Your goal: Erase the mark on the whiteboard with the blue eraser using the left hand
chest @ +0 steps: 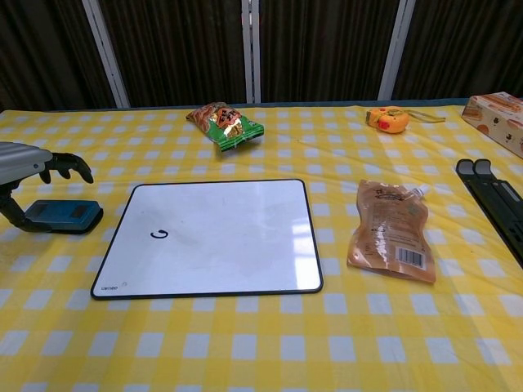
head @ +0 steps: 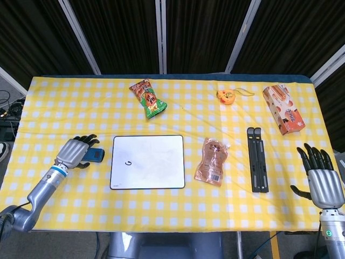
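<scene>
The blue eraser (head: pixel 95 155) (chest: pixel 62 216) lies flat on the yellow checked cloth just left of the whiteboard (head: pixel 153 167) (chest: pixel 229 245). A small black mark (head: pixel 128 162) (chest: pixel 158 234) sits on the board's left half. My left hand (head: pixel 77 150) (chest: pixel 33 163) hovers over the eraser's left end with its fingers (chest: pixel 72 166) arched above it and the thumb reaching down beside it; it holds nothing. My right hand (head: pixel 319 175) stays at the table's right edge with fingers spread and nothing in it; the chest view does not show it.
A green snack bag (head: pixel 148 99) (chest: pixel 225 122) lies behind the board. To the board's right lies a brown pouch (head: pixel 212 161) (chest: pixel 390 229), then a black folding stand (head: pixel 257 159) (chest: pixel 494 200). An orange tape measure (head: pixel 228 96) and a carton (head: pixel 283 109) sit far right.
</scene>
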`<act>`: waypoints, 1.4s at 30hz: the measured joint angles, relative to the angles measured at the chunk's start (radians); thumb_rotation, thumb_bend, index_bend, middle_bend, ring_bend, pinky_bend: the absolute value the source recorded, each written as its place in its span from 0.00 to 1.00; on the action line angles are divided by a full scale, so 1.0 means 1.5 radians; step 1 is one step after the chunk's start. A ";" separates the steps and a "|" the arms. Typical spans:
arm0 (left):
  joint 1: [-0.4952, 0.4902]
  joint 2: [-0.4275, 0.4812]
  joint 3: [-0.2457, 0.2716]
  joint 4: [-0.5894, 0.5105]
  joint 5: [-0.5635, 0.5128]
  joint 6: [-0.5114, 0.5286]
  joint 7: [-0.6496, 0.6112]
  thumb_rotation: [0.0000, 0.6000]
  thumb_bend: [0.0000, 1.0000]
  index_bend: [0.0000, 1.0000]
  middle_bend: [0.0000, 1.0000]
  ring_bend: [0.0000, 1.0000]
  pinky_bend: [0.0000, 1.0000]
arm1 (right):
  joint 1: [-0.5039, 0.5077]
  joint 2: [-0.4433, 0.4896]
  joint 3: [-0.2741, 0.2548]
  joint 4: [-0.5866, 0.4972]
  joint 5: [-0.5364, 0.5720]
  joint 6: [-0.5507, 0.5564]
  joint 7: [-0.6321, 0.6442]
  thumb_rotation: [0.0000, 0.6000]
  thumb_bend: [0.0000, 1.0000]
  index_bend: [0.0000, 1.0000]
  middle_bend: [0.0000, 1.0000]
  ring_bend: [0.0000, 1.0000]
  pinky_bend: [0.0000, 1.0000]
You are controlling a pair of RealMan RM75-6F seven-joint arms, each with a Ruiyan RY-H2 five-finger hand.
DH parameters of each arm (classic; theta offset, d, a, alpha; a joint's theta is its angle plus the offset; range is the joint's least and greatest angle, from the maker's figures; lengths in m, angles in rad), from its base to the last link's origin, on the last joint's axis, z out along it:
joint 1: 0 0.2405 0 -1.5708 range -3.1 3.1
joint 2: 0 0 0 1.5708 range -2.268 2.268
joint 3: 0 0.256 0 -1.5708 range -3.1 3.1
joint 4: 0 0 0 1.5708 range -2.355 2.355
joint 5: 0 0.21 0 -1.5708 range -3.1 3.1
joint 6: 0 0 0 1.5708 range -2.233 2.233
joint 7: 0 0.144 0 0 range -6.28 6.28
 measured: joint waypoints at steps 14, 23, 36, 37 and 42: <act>-0.016 -0.055 0.003 0.091 -0.019 -0.023 -0.048 1.00 0.24 0.40 0.28 0.35 0.45 | -0.003 0.001 -0.002 0.001 0.004 -0.006 0.003 1.00 0.00 0.00 0.00 0.00 0.00; -0.020 -0.061 0.006 0.099 -0.013 -0.004 -0.057 1.00 0.33 0.57 0.41 0.47 0.56 | -0.001 0.003 -0.003 -0.002 0.009 -0.015 0.009 1.00 0.00 0.00 0.00 0.00 0.00; -0.069 -0.021 -0.020 -0.060 -0.008 -0.011 -0.052 1.00 0.31 0.57 0.41 0.47 0.55 | 0.000 0.003 -0.004 -0.007 0.008 -0.019 0.003 1.00 0.00 0.00 0.00 0.00 0.00; -0.078 -0.026 -0.023 -0.066 -0.011 -0.019 -0.046 1.00 0.31 0.57 0.41 0.47 0.55 | 0.000 0.003 -0.003 -0.006 0.009 -0.019 0.003 1.00 0.00 0.00 0.00 0.00 0.00; -0.119 -0.063 -0.041 -0.081 -0.043 -0.072 0.001 1.00 0.33 0.57 0.41 0.47 0.55 | 0.000 0.003 -0.002 -0.001 0.017 -0.022 0.007 1.00 0.00 0.00 0.00 0.00 0.00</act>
